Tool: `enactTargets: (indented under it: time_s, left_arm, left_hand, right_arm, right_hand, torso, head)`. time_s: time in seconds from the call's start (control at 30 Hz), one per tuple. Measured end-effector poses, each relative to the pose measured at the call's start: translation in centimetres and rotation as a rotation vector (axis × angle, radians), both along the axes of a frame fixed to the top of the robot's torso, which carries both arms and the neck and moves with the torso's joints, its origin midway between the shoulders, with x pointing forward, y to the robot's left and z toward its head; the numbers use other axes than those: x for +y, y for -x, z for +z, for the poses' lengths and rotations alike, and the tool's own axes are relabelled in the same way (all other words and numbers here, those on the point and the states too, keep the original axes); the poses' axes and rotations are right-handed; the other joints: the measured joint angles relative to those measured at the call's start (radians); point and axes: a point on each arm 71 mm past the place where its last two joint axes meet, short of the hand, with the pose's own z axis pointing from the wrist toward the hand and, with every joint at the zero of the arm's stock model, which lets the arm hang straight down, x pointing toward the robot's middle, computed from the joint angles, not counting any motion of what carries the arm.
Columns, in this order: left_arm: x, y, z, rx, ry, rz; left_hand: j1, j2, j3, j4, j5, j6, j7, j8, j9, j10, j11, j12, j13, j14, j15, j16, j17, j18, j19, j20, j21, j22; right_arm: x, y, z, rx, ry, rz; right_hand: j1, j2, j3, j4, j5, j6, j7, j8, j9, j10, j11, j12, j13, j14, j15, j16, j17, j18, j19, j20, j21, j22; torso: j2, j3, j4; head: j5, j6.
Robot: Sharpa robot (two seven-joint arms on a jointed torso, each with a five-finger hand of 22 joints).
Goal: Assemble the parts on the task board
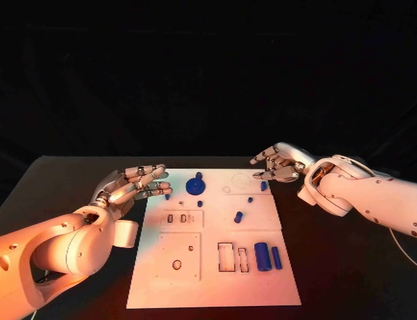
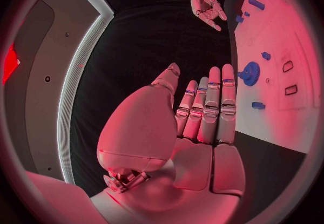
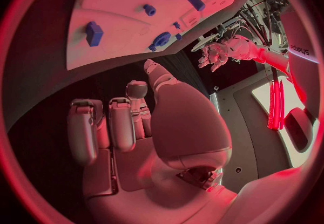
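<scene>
the white rectangular task board [image 1: 165, 280] lies in the middle of the black table [image 1: 64, 180], its long side running away from the robot. the small blue parts rest on its surface: a round blue gear-shaped part [image 1: 195, 186] near the far left corner, a short blue peg [image 1: 199, 203] just below it, a small blue cylinder [image 1: 238, 217] near the middle, a tiny blue piece [image 1: 249, 199] beyond it and another blue piece [image 1: 264, 186] close to the far right edge. toward the near right, a thick blue cylinder [image 1: 263, 256] and a thinner blue bar [image 1: 277, 257] lie side by side, just beside two outlined slots

the silver left hand [image 1: 136, 185] hovers over the table by the board's far left edge, beside the gear-shaped part, fingers straight and close together, holding nothing. the silver right hand [image 1: 279, 164] hangs at the board's far right corner, fingers curled inward; the right wrist view shows them bent with nothing between them

in the left wrist view the gear-shaped part [image 2: 250, 73] sits just past the fingertips [image 2: 227, 68], apart from them
</scene>
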Motion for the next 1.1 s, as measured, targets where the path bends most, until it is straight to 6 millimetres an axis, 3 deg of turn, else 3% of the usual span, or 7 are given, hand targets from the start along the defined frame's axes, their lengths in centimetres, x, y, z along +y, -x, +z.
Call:
enactTargets:
  time_s: [0.23,0.47,0.67,1.1]
  left_arm:
    - [0.0,-0.1,0.0,-0.005,-0.002,0.0]
    - [0.1,-0.1,0.0,-0.007,-0.003,0.001]
    - [0.1,-0.1,-0.1,-0.008,-0.004,0.002]
    - [0.2,-0.2,-0.1,-0.008,-0.006,0.005]
  left_hand:
    - [0.0,0.0,0.0,0.0,0.0,0.0,0.0,0.0,0.0,0.0,0.0,0.0,0.0,0.0,0.0,0.0,0.001,0.0,0.0,0.0,0.0,0.0]
    - [0.0,0.0,0.0,0.0,0.0,0.0,0.0,0.0,0.0,0.0,0.0,0.0,0.0,0.0,0.0,0.0,0.001,0.0,0.0,0.0,0.0,0.0]
    - [0.0,0.0,0.0,0.0,0.0,0.0,0.0,0.0,0.0,0.0,0.0,0.0,0.0,0.0,0.0,0.0,0.001,0.0,0.0,0.0,0.0,0.0]
    - [0.0,0.0,0.0,0.0,0.0,0.0,0.0,0.0,0.0,0.0,0.0,0.0,0.0,0.0,0.0,0.0,0.002,0.0,0.0,0.0,0.0,0.0]
  right_arm:
    - [-1.5,-0.1,-1.2,0.035,0.01,-0.008]
    - [-2.3,-0.4,-2.0,0.058,0.022,-0.021]
    - [-2.7,-0.5,-2.7,0.071,0.029,-0.033]
    - [-2.4,-0.5,-4.2,0.106,0.039,-0.031]
  right_hand:
    - [0.004,-0.004,-0.003,-0.003,-0.004,0.0,0.0,-0.004,0.0,0.0,0.0,0.0,-0.001,0.0,0.0,0.0,0.0,0.0,0.0,0.0,0.0,0.0]
    - [-0.004,-0.012,-0.018,-0.007,-0.004,-0.001,0.001,-0.011,-0.004,-0.002,0.002,-0.016,-0.016,0.0,0.0,-0.003,0.0,0.0,0.0,0.0,0.0,0.001]
    - [-0.012,-0.02,-0.034,-0.002,-0.004,-0.008,0.007,-0.011,-0.005,-0.011,0.004,-0.027,-0.03,0.0,0.0,-0.006,0.0,0.0,-0.008,0.0,-0.004,0.001]
    - [-0.016,-0.024,-0.046,-0.004,-0.004,-0.009,0.001,-0.01,-0.002,-0.015,0.007,-0.031,-0.028,0.0,0.0,-0.012,0.0,0.0,-0.008,0.0,-0.004,0.001]
  torso:
    - [0.001,0.0013,-0.0011]
    - [0.001,-0.0006,-0.0003]
    - [0.0,-0.0012,0.0017]
    - [0.0,-0.002,0.0015]
  head:
    - [-0.009,0.0]
    - [-0.013,-0.004]
    - [-0.012,-0.007]
    - [-0.006,-0.017]
